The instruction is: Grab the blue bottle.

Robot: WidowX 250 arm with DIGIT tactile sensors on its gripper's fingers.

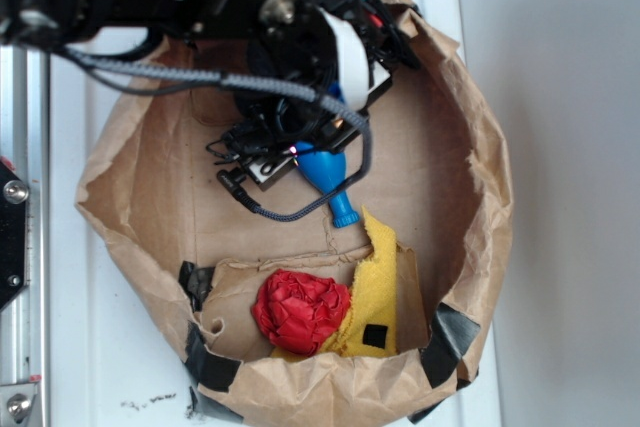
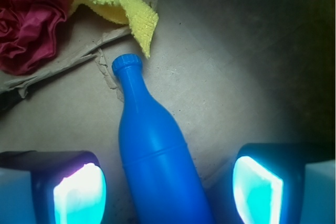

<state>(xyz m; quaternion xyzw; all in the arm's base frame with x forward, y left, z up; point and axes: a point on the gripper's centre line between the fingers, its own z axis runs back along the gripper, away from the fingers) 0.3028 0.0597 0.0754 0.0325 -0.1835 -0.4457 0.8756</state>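
The blue bottle [image 2: 157,156] lies on its side on the brown paper floor of the bag, cap end pointing away from me. In the exterior view the bottle [image 1: 330,179] pokes out from under the black arm, neck toward the yellow cloth. My gripper [image 2: 168,192] is open; its two fingers stand on either side of the bottle's wide body with gaps on both sides, touching nothing. In the exterior view the gripper [image 1: 300,152] is low inside the bag, mostly hidden by the arm and cables.
A crumpled red cloth [image 1: 300,312] and a yellow cloth [image 1: 378,292] lie on a cardboard flap near the bottle's cap. The brown paper bag wall [image 1: 480,177] rings the area, taped with black tape [image 1: 450,337]. A metal rail [image 1: 15,247] stands at left.
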